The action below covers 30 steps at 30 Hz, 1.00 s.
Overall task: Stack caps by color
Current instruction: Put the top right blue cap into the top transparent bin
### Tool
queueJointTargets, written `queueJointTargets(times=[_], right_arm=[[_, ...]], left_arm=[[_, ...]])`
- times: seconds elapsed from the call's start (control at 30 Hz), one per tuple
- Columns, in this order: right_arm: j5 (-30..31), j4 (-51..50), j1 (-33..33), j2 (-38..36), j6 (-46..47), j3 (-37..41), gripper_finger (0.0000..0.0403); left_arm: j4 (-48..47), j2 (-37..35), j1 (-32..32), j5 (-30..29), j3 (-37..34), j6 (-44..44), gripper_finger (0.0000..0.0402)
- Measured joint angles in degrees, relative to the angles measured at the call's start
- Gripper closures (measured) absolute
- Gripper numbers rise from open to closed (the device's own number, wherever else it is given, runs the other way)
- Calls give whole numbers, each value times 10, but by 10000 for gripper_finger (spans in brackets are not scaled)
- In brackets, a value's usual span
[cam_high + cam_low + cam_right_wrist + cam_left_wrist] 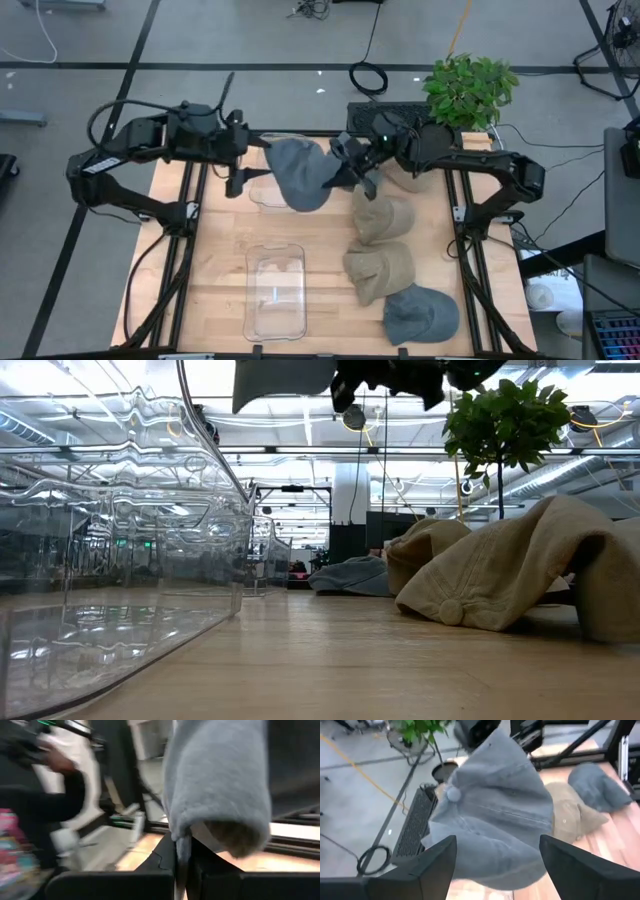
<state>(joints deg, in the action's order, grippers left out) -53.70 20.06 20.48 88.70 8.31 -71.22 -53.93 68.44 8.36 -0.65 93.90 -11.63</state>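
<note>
**Wooden table, one cap aloft**

Wooden table (pixel 320 235) carries our work. Nearest the clear bin (pixel 274 290) lie a grey cap (pixel 420 314) and two tan caps (pixel 380 268). Beyond the bin, our right gripper (pixel 347 172) pinches a blue-grey cap (pixel 300 172) aloft; our left gripper (pixel 240 170) stands wide beside it.

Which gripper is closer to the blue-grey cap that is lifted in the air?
The right. The right gripper is shut on the blue-grey cap at its edge. The left gripper is open just beside the cap, not holding it.
</note>
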Motion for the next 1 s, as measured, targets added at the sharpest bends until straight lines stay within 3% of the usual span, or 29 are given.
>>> queueJointTargets(times=[0.17,0.53,0.83,1.0], right_arm=[[-62,45,24,63,59,-39,403],[-62,88,27,250,86,-127,403],[14,88,59,289,53,-129,403],[15,59,57,294,43,-128,403]], left_arm=[[47,-50,0,10,-62,-7,124],[93,-136,0,7,-100,19,115],[93,-148,0,7,-100,17,127],[91,-143,0,6,-100,16,123]])
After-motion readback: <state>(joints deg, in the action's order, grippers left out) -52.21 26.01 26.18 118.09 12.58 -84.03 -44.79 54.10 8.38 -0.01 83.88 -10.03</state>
